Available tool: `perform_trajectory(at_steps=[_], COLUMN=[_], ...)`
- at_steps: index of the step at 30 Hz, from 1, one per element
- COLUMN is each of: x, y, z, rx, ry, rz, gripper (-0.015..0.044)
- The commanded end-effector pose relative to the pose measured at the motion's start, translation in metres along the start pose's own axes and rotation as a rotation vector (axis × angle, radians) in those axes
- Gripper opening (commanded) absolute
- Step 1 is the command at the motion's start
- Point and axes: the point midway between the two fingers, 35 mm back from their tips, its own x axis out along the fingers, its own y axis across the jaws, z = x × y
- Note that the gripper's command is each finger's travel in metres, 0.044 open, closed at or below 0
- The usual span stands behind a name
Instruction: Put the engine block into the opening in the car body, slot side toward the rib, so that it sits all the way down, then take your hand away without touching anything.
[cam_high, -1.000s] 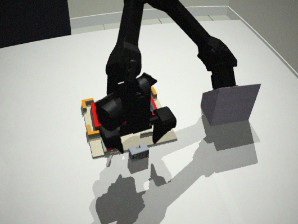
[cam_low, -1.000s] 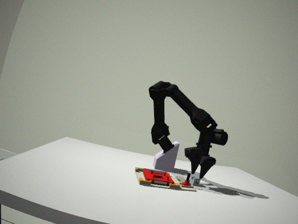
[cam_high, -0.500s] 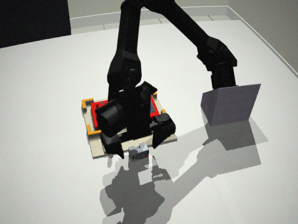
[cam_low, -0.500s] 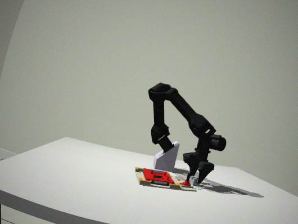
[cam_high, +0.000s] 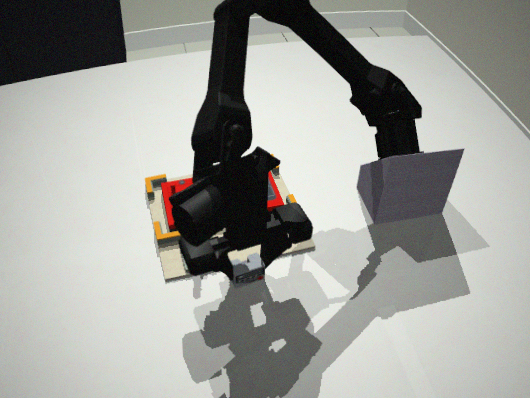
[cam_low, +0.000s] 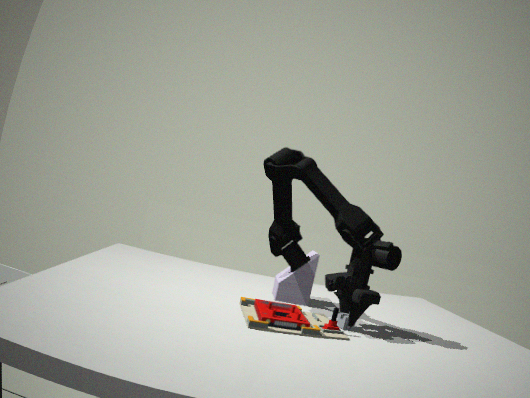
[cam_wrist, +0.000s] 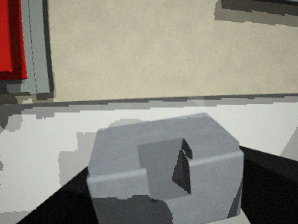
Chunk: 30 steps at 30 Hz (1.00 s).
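Note:
The grey engine block (cam_high: 248, 273) (cam_low: 343, 320) (cam_wrist: 120, 142) is just off the front edge of the cream board, at table level, with its notched slot showing in the wrist view. My gripper (cam_high: 247, 269) (cam_low: 346, 320) (cam_wrist: 160, 165) points down and is shut on the block, one black finger against each side. The red car body (cam_high: 276, 198) (cam_low: 265, 315) lies on the cream board between orange corner pieces; in the top view the arm hides most of it. Its opening shows as a dark recess in the exterior view; the rib cannot be made out.
A small red base (cam_low: 330, 326) (cam_wrist: 9, 42) with a black post (cam_low: 335, 314) stands on the cream board (cam_high: 172, 267) (cam_wrist: 150, 50), close beside the block and gripper. Orange corner pieces (cam_high: 158, 232) rise around the car body. The arm's mauve pedestal (cam_high: 415, 187) (cam_low: 292, 287) stands behind.

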Motion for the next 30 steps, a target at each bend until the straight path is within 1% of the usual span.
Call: perform_trajectory(at_steps=[1, 7, 30], x=[0.0, -0.005, -0.072], y=[0.0, 0.0, 0.003], z=[0.0, 0.0, 0.0], rx=[-0.003, -0.039, -0.043], ry=[-0.002, -0.007, 0.007], rz=[0.001, 0.014, 0.01], gripper=[0.0157, 0.0, 0.0])
